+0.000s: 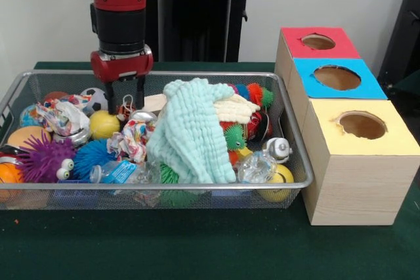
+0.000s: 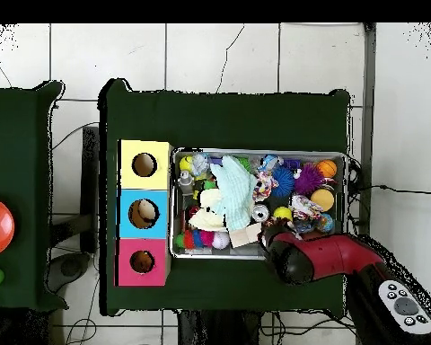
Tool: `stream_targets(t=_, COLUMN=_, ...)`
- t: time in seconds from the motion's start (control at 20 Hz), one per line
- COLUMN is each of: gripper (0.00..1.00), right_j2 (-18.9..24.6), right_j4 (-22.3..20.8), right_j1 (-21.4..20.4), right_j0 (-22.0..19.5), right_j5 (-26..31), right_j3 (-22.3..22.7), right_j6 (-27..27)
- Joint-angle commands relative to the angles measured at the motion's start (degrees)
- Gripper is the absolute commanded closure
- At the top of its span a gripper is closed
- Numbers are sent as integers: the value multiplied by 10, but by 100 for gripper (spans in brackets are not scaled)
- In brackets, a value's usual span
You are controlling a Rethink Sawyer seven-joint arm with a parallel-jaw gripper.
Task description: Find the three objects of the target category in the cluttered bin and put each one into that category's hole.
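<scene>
The silver wire-mesh bin (image 1: 157, 72) is full of toys, and it also shows in the overhead view (image 2: 259, 151). My gripper (image 1: 125, 98) hangs over the bin's far left part. It is open, its fingertips (image 1: 109, 101) are just above the clutter, and it holds nothing. A mint cloth (image 1: 190, 136) and a cream cloth (image 1: 235, 108) cover the middle. An orange-and-black thing (image 1: 255, 125) shows partly beside them; I cannot tell if it is a plush animal. No plush animal is clearly in view. The red-topped hole (image 1: 318, 41) is on the farthest box, also in the overhead view (image 2: 142, 261).
The blue-topped hole (image 1: 336, 77) and the yellow-topped hole (image 1: 362, 124) are on boxes right of the bin. In the bin lie a purple spiky ball with googly eyes (image 1: 44, 160), a yellow ball (image 1: 104, 124), a colourful crumpled wrapper (image 1: 128, 141) and a crumpled plastic bottle (image 1: 256, 167). My arm (image 2: 322, 256) reaches over the bin's edge.
</scene>
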Motion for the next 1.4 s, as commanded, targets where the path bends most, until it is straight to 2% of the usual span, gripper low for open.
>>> stream_targets(t=0.05, gripper=0, right_j2=43, right_j4=-13, right_j1=51, right_j0=-14, right_j5=34, right_j3=-72, right_j6=-37)
stream_targets(t=0.35, gripper=0, right_j2=50, right_j4=-22, right_j1=62, right_j0=-28, right_j5=40, right_j3=-87, right_j6=-57)
stream_targets(t=0.65, gripper=0, right_j2=43, right_j4=-45, right_j1=98, right_j0=-29, right_j5=29, right_j3=-104, right_j6=-54)
stream_targets(t=0.95, gripper=0, right_j2=3, right_j4=-64, right_j1=116, right_j0=-7, right_j5=-2, right_j3=-103, right_j6=-13)
stream_targets(t=1.15, gripper=0, right_j2=-30, right_j4=-65, right_j1=103, right_j0=16, right_j5=-26, right_j3=-85, right_j6=20)
stream_targets(t=1.4, gripper=0, right_j2=-60, right_j4=-56, right_j1=83, right_j0=30, right_j5=-40, right_j3=-67, right_j6=34)
